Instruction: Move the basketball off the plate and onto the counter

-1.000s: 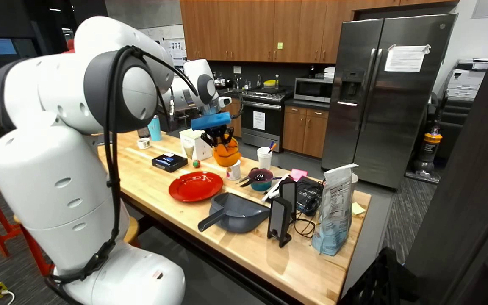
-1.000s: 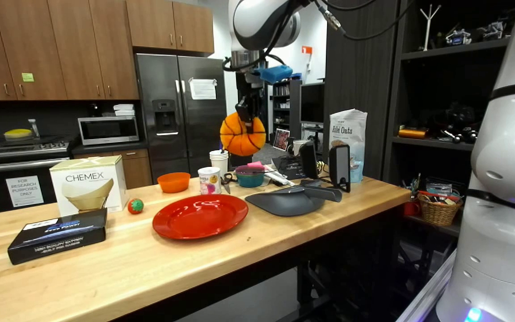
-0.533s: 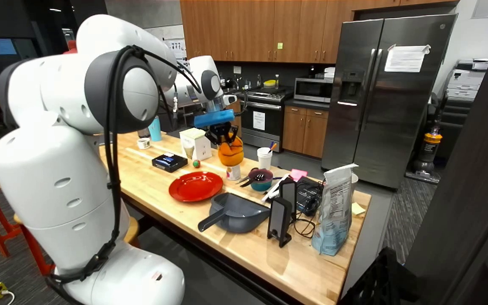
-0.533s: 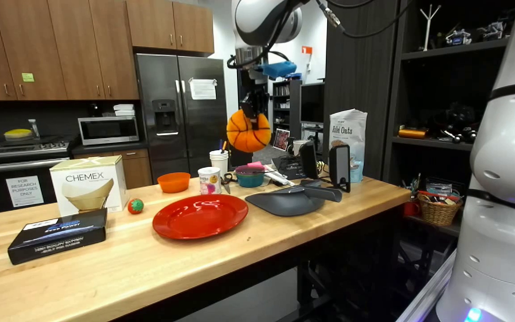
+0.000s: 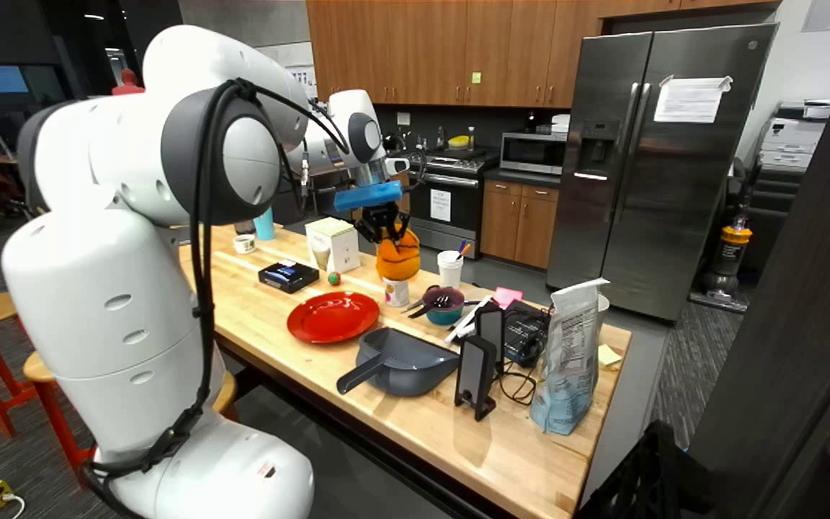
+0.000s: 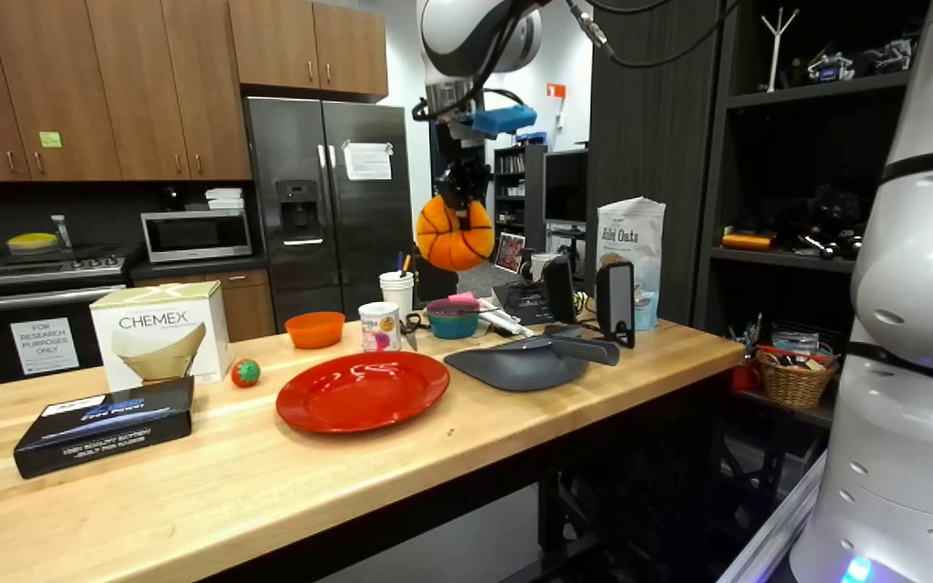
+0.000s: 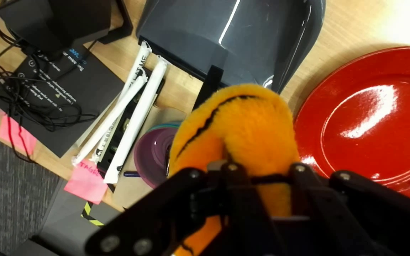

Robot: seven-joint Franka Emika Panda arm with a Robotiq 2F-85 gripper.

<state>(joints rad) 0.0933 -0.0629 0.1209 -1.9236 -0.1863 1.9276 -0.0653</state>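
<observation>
Fingers (image 7: 241, 190) of the gripper (image 7: 263, 173) are clamped on the orange basketball (image 7: 251, 131), and a crease is pressed into its plush beside one of them! Up in the air the basketball is held, well clear of the light-wood counter (image 6: 272, 486); in an exterior view it is found at one o'clock from the red plate (image 6: 365, 393), and a white can (image 6: 380, 328) is spotted lower down at seven, apart from the basketball. Over to the wrist view: the plate is shown at three o'clock from the basketball, a grey dustpan (image 7: 255, 42) at twelve, a purple bowl (image 7: 148, 149) at nine. And the heading? A round outline is presented, so a long axis cannot be told; only by a black seam (image 7: 211, 117) is the turn given, drawn from nearly nine o'clock up to one.
</observation>
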